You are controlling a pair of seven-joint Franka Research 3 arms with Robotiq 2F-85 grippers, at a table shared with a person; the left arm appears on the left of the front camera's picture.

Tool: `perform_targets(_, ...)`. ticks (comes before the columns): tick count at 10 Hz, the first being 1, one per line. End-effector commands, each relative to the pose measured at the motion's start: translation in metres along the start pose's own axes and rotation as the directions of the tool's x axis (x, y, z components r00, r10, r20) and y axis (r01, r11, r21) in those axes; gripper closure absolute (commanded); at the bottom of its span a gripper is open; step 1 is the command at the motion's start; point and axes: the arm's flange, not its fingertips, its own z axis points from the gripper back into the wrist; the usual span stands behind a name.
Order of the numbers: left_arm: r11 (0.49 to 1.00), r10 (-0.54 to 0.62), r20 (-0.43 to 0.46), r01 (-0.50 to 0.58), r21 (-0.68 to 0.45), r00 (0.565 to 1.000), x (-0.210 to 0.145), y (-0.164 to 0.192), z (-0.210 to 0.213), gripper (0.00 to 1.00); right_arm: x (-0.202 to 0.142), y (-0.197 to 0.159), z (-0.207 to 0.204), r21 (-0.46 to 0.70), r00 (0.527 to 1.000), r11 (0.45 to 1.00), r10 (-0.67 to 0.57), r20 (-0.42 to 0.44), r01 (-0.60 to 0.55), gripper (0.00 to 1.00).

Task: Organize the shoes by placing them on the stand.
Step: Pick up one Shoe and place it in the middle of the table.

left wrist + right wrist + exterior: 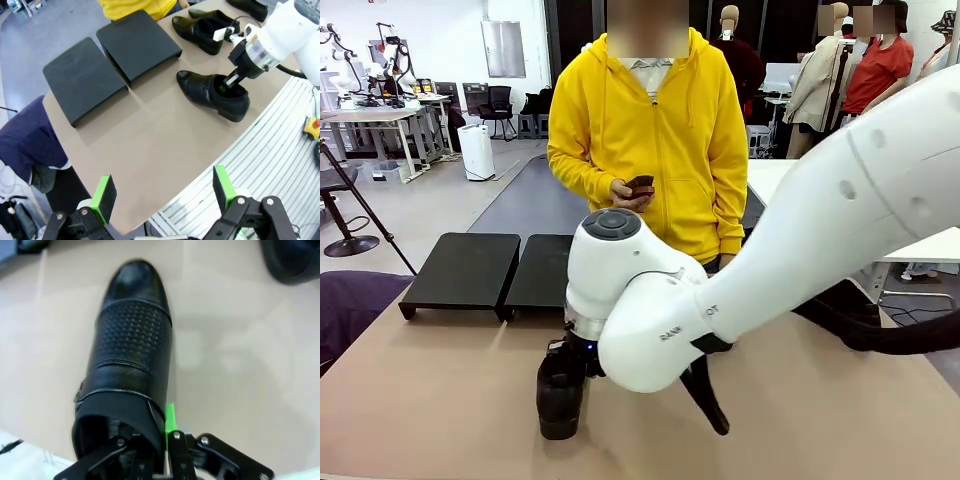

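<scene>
- Front view: the stand (465, 268) sits at the far edge of the worktop (440, 400), toward its far-left corner, with its two panels side by side.
- The right arm reaches across the middle. The right gripper (568, 362) points down into a black shoe (560, 405) close to the near edge, left of centre, with its heel toward the camera.
- A person (650, 130) in a yellow hoodie stands at the far edge, and one hand (625, 192) holds a small dark object.
- Left wrist view: the left gripper (164, 192) hangs off the near-left corner, its green pads wide apart with nothing between them.
- The shoe (210, 92) is near the stand (115, 62) but apart from it, toe toward the panels. The right gripper (231, 82) is at its heel opening.
- Other shoes (197, 31) lie along the far edge beyond it.
- A purple cloth (27, 137) hangs beside the left edge.
- Right wrist view: the right gripper (162, 442) is narrow, clamped on the wall of the shoe (132, 345) at the heel. One finger is inside the opening and the green pad (170, 419) is outside.
- The sole rests on the worktop.
</scene>
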Motion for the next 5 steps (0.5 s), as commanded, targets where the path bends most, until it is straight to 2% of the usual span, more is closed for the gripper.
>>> perform_targets(1, 1.000, 0.002, 0.001, -0.002, -0.011, 1.000, -0.0009, -0.0014, 0.0014, 0.00, 0.0038, 0.0275, -0.0134, -0.042, 0.999, 0.998, -0.044, -0.015, 0.044, 1.00)
perform_targets(2, 1.000, 0.002, 0.001, -0.002, -0.011, 1.000, -0.0009, -0.0014, 0.0014, 0.00, 0.0046, 0.0278, -0.0147, -0.047, 0.999, 0.998, -0.030, -0.032, 0.028, 1.00)
perform_targets(3, 1.000, 0.002, 0.001, -0.002, -0.011, 1.000, -0.0009, -0.0014, 0.0014, 0.00, 0.0047, 0.0278, -0.0153, -0.041, 0.999, 0.999, -0.023, -0.046, 0.021, 0.60)
perform_targets(4, 1.000, 0.002, 0.001, -0.002, -0.011, 1.000, -0.0009, -0.0014, 0.0014, 0.00, 0.0040, 0.0275, -0.0165, -0.042, 0.999, 0.999, -0.018, -0.050, 0.016, 0.01)
perform_targets(5, 1.000, 0.002, 0.001, -0.002, -0.011, 1.000, -0.0009, -0.0014, 0.0014, 0.00, 0.0031, 0.0269, -0.0159, -0.041, 0.998, 0.999, -0.014, -0.057, 0.012, 0.00)
